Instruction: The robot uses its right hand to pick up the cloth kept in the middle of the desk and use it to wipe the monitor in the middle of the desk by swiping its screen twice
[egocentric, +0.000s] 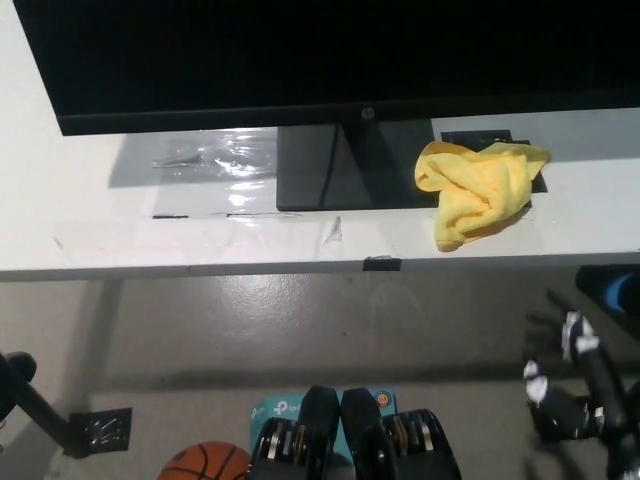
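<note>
A crumpled yellow cloth lies on the white desk, just right of the monitor's dark stand base. The black monitor fills the top of the head view, its screen dark. My black right hand hangs at the lower right, below the desk's front edge and well short of the cloth, fingers spread apart and holding nothing. The left hand does not show.
Clear tape strips shine on the desk left of the stand. A small black tab sits at the desk's front edge. On the floor are an orange basketball, a black stand arm and a blue object.
</note>
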